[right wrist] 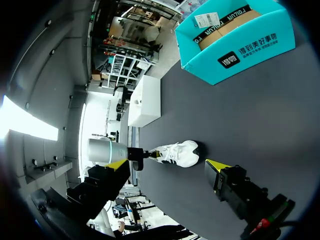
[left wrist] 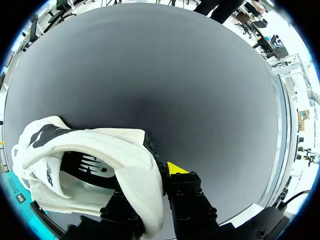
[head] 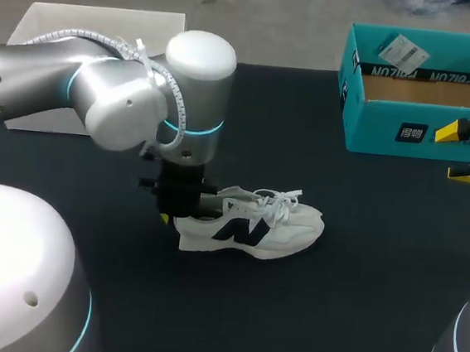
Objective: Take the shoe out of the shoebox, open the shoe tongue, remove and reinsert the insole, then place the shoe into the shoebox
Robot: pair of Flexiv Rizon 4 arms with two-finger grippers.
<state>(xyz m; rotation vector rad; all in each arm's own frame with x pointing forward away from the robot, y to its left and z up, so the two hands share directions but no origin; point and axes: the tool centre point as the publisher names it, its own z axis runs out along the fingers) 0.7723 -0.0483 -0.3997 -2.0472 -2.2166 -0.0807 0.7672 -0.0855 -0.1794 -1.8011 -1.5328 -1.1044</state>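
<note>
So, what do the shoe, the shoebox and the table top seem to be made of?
The shoe: its white upper looks like soft matte fabric, perhaps with suede parts, and has a dark, smoother logo patch. The shoebox: cardboard, since the inside is raw brown and the outside is printed teal. The table: a dark matte covering, possibly cloth or a rubber mat; no shine shows.

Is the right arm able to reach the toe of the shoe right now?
Probably yes. Only bare table lies between the right gripper and the shoe, and the left gripper holds just its heel, leaving the toe free.
</note>
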